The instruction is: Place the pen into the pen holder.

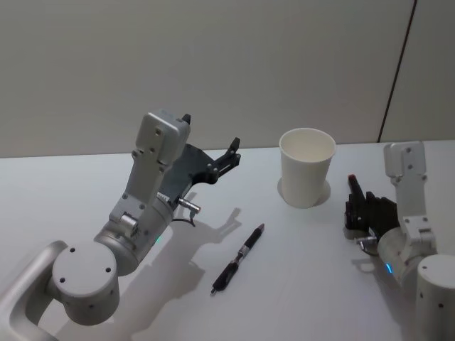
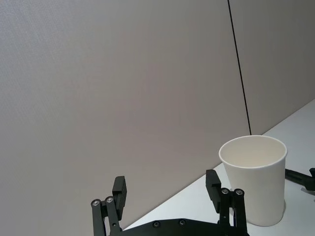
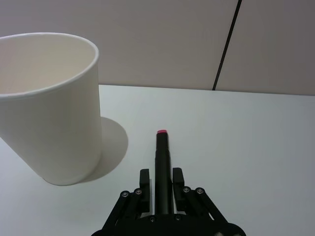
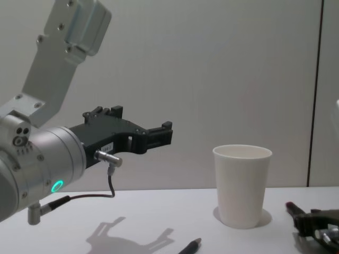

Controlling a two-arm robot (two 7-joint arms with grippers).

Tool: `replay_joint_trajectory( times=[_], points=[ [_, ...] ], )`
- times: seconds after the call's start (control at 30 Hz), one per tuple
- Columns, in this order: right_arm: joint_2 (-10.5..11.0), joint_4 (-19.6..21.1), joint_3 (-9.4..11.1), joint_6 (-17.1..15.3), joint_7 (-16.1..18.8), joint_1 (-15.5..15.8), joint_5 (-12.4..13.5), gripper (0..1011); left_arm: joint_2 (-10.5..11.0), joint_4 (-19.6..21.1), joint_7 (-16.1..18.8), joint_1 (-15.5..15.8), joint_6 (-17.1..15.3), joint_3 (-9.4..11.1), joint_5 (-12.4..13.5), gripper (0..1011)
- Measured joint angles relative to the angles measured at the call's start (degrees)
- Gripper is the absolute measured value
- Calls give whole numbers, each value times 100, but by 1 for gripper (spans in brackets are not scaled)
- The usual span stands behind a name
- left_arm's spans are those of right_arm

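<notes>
The right gripper [image 1: 355, 195] sits low over the flat white table [image 1: 298, 291], to the right of the plain white tapered paper cup [image 1: 307, 170] and a little nearer than it. Its two fingers are closing on a black pen with a pink-red tip [image 3: 161, 152], which sticks out past the fingertips toward the far wall. The tip lies apart from the cup, level with the cup's lower half in the chest view. Whether the pen or the right gripper touches the table cannot be told.

The cup stands upright toward the far edge of the table, right of centre, its mouth open.

A second dark pen [image 1: 238, 259] lies flat on the table near the middle, left of the cup and nearer. It lies on a slant, its paler end toward the cup, with nothing touching it.

The left gripper [image 1: 211, 135] is raised well above the table on the left, aimed toward the far right. Its fingers [image 2: 119, 191] are spread wide with nothing between them, and it hangs left of the cup, higher than the cup's rim.
</notes>
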State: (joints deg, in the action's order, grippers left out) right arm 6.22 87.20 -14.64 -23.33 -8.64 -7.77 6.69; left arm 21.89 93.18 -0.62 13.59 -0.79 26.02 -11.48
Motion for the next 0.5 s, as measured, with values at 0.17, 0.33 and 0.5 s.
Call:
replay_joint_trajectory(
  times=[0.17, 0.33, 0.5],
  points=[
    [15, -10, 7, 51, 101, -7, -72, 167, 0, 0, 0, 0, 0, 0, 0, 1001],
    [20, -15, 18, 67, 157, -11, -103, 157, 0, 0, 0, 0, 0, 0, 0, 1001],
    [19, -22, 36, 71, 182, -12, -112, 157, 0, 0, 0, 0, 0, 0, 0, 1001]
  ],
)
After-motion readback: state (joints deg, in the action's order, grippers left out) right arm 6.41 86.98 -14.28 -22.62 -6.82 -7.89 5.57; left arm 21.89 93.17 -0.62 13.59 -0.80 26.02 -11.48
